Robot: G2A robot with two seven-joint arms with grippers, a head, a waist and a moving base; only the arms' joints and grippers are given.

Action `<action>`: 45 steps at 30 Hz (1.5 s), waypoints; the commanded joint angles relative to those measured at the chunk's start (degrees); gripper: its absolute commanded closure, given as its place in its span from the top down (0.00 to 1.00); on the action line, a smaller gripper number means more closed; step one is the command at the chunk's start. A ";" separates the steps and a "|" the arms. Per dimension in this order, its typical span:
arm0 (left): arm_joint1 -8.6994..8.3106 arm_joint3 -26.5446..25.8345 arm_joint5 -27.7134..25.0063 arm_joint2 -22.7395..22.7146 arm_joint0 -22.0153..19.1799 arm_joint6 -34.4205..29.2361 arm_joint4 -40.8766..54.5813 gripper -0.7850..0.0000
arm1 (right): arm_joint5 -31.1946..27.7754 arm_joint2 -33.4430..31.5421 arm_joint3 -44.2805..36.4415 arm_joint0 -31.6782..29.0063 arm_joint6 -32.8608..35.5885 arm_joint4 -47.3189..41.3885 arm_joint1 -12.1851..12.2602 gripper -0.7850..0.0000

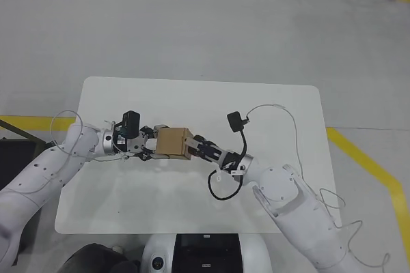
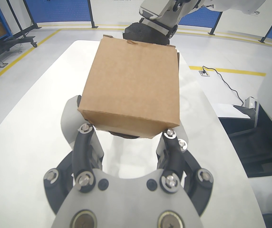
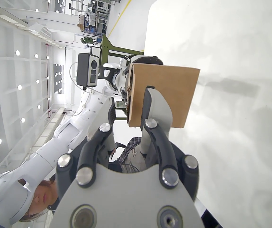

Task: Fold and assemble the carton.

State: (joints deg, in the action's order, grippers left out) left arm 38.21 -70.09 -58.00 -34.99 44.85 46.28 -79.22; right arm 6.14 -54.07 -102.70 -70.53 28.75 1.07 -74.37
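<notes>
Holding the carton (image 1: 174, 142) up over the surface (image 1: 260, 102) between both arms: my left fingers (image 2: 70, 110) clasp its left end, my right fingers (image 3: 157, 105) are at its right wall.

Plain brown cardboard carton (image 1: 173, 142), box-shaped; near table's (image 1: 191, 198) middle

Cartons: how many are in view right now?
1. The carton is at mid-table, gripped at one end by the left gripper, with the right gripper at the opposite end.
</notes>
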 commanded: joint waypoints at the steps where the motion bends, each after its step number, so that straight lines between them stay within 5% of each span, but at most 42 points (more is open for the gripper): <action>1: 0.00 0.01 0.00 0.10 -0.09 0.00 -0.03 0.11 | -0.44 0.15 0.20 0.31 -0.10 0.02 -0.08 0.20; 17: -0.02 0.24 0.00 1.35 -0.83 0.00 0.15 0.09 | -1.10 2.38 2.20 3.13 0.17 -0.49 -1.05 0.22; 25: 0.01 2.25 0.00 1.58 -1.45 -0.03 -0.53 0.11 | -1.54 -3.73 -1.67 -2.13 0.12 1.27 0.45 0.56; 31: 0.60 3.99 2.31 1.14 -2.36 -6.86 -4.45 0.12 | -3.29 -7.93 0.40 -4.90 0.67 0.34 1.26 1.00; 33: 1.06 3.45 2.80 1.58 -2.41 -10.84 -5.56 0.13 | -4.34 -8.82 1.10 -5.75 0.84 -0.43 1.43 1.00; 39: 2.62 3.26 1.36 1.84 -3.25 -15.51 -3.55 0.31 | -6.47 -10.55 1.94 -7.74 1.08 -1.42 1.83 1.00; 41: 3.06 3.62 1.33 1.76 -3.44 -16.57 -2.82 0.49 | -7.18 -10.91 2.05 -8.16 1.25 -1.52 1.93 1.00; 43: 3.44 4.00 1.51 1.63 -3.54 -17.35 -2.28 1.00 | -7.94 -11.05 2.33 -8.34 1.54 -1.31 2.02 1.00; 45: 3.70 4.61 1.84 1.42 -3.50 -18.09 -2.08 1.00 | -8.51 -11.15 2.83 -8.15 2.08 -0.73 2.11 1.00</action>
State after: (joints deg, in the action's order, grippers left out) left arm 41.80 -65.82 -56.30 -33.45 41.29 28.44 -81.46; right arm -2.15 -65.17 -100.10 -78.81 30.60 0.10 -72.30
